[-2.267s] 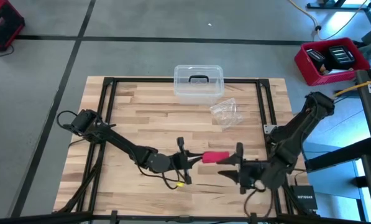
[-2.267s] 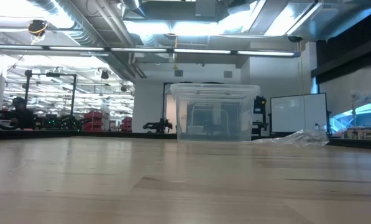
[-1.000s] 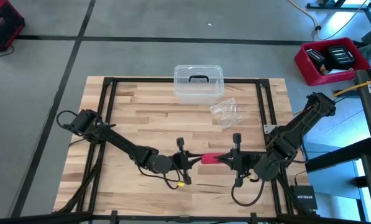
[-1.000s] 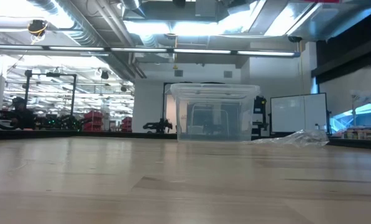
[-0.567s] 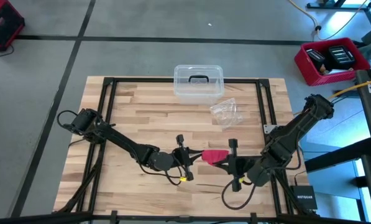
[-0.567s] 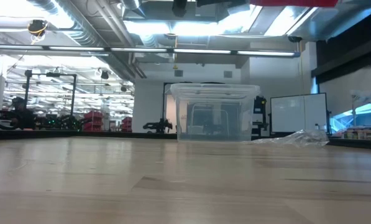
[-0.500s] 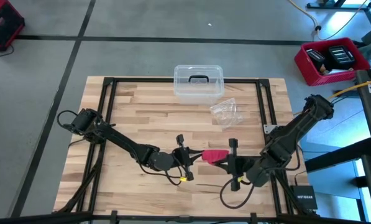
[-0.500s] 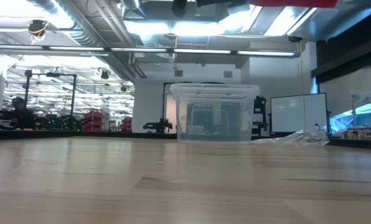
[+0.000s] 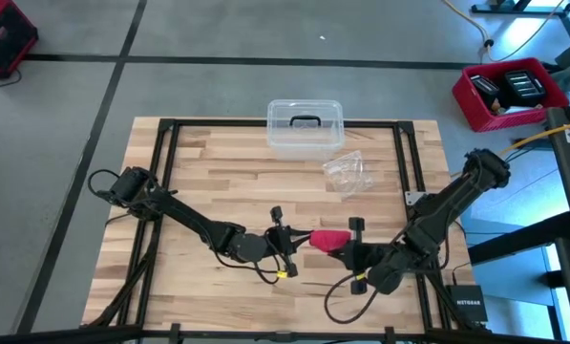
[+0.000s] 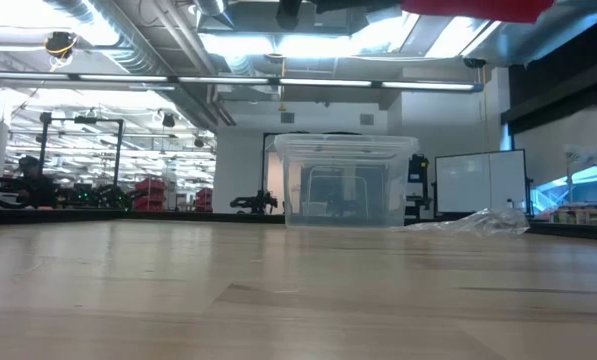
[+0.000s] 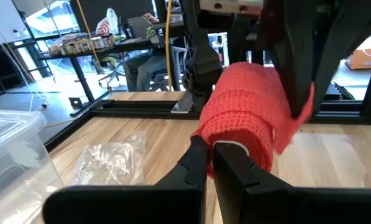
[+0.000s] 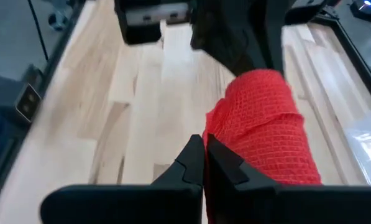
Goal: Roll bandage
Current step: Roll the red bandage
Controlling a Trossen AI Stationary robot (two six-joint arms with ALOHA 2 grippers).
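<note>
Red knit bandage (image 9: 329,239); plump, open-weave roll

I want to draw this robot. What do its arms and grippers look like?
Draw two thin black arms made of jointed pieces, with black cables looping beside them. The left arm has a small yellow bit near its wrist. The right arm trails a looping black cable near its wrist. Each gripper, left and right, ends in two flat black fingers.
</note>
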